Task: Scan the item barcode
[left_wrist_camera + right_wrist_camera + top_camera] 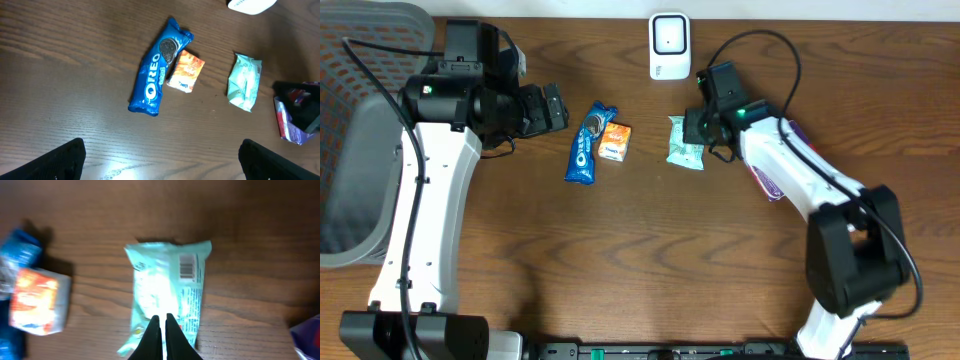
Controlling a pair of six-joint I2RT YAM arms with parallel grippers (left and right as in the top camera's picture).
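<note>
- mint-green packet (167, 287) lies flat on the bench (650, 250), just below the white scanner (668, 45) and to the right of the oreo pack (588, 143) and the small orange packet (614, 141).
- right claw (162, 322) sits directly over the packet's near end, clenched tight, tips pressed together in the air above the wrapper. no fold of film is caught between them.
- packet's long axis runs straight away from the claw. barcode (187, 266) is face up at the far end, right of centre, clear of the fingers.
- left claw (161, 150) is spread wide and holds nothing. it hangs nearer the oreo pack, well apart from the green packet.
- judgement: the right arm is the one placed for the lift. the scanner is close beyond the packet's far end, so the barcode end leads.
</note>
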